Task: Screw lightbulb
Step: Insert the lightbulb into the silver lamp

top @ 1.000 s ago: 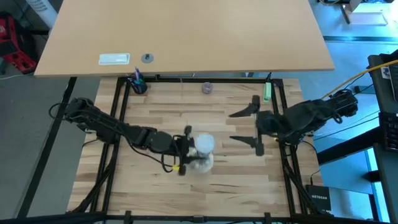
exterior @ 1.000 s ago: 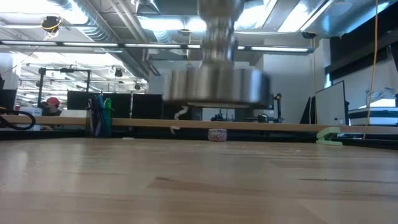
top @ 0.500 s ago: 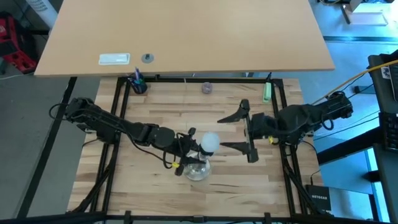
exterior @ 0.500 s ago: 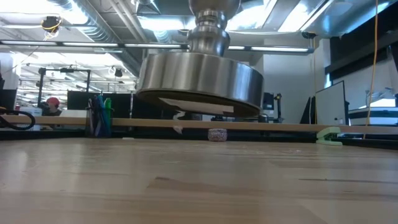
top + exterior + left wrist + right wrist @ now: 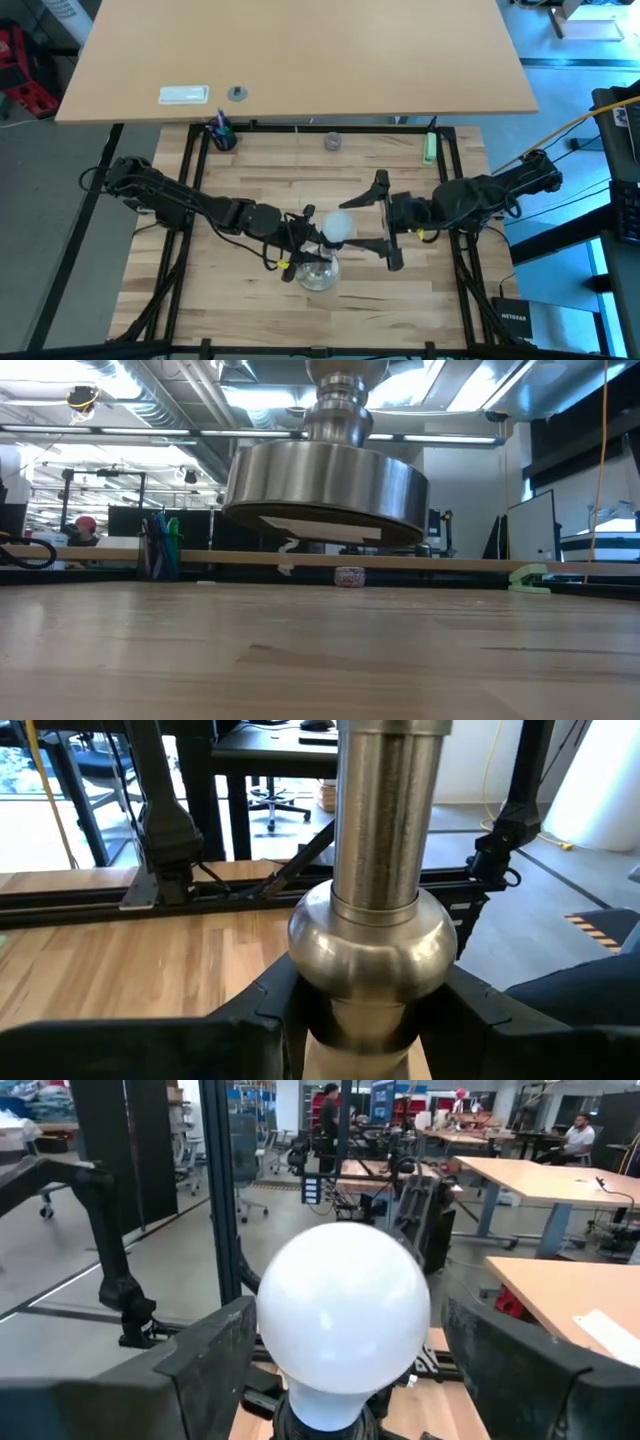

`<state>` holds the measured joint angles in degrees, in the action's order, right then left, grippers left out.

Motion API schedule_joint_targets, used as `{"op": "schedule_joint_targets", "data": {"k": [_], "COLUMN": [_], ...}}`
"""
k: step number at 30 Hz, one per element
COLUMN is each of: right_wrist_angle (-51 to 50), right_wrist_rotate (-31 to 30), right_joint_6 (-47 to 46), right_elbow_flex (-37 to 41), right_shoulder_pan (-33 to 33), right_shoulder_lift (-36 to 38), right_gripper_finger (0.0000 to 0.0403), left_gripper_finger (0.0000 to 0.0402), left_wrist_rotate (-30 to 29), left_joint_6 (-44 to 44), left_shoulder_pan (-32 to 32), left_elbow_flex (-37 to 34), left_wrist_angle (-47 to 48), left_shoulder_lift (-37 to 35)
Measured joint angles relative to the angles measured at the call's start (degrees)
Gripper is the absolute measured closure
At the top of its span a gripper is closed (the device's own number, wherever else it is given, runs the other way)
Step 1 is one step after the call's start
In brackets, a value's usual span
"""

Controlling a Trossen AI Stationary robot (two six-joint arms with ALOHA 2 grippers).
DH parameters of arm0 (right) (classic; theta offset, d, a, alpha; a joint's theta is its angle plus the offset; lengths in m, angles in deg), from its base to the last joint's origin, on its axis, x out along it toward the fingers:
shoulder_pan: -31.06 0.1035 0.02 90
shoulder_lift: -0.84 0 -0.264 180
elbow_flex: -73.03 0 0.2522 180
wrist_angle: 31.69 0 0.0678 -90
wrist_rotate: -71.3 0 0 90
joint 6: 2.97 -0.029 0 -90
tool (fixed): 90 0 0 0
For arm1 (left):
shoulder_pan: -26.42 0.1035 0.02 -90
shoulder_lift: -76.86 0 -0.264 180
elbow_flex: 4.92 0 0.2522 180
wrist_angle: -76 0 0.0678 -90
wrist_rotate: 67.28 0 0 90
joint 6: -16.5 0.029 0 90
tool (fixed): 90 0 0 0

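Silvery stand [image 5: 325,490] clamped, lifted by L gripper [image 5: 297,243]; R gripper [image 5: 372,222] fingers spread round lightbulb [image 5: 343,1312].

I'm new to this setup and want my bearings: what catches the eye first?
The white lightbulb at mid-table, sitting atop a silvery stand that the left pincer grips by its stem and holds clear of the wood. The right pincer, fingers spread, flanks the globe from the right.

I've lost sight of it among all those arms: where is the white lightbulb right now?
In the high view the lightbulb sits mid-table atop the silvery stand gripped by the left claw, with the open right claw flanking it.
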<state>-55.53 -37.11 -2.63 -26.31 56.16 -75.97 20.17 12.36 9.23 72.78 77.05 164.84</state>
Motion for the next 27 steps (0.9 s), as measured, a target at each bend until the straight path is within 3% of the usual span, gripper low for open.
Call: {"op": "schedule_joint_targets", "data": {"k": [14,20,23,27], "right_wrist_angle": [4.8,5.5,5.1,3.6], "right_wrist_rotate": [2.5,2.2,-1.4,-9.4], "right_joint_6": [3.3,3.3,3.1,1.6], "right_elbow_flex": [0.0,0.0,0.0,-0.1], "right_shoulder_pan": [0.0,0.0,0.0,0.0], "right_shoulder_lift": [-3.4,-3.4,-3.4,-3.7], "right_gripper_finger": [0.0089,0.0148,0.0148,0.0148], "left_gripper_finger": [0.0278,0.0278,0.0278,0.0278], "left_wrist_rotate": [0.1,0.0,-3.6,-15.9], "left_joint_6": [0.1,0.1,0.0,0.1], "left_shoulder_pan": [0.0,0.0,-0.2,-1.1], "left_elbow_flex": [0.0,0.0,0.0,-0.1], "left_wrist_angle": [0.2,0.0,0.5,1.2], "left_shoulder_lift": [0.0,0.0,-0.3,-0.4]}}
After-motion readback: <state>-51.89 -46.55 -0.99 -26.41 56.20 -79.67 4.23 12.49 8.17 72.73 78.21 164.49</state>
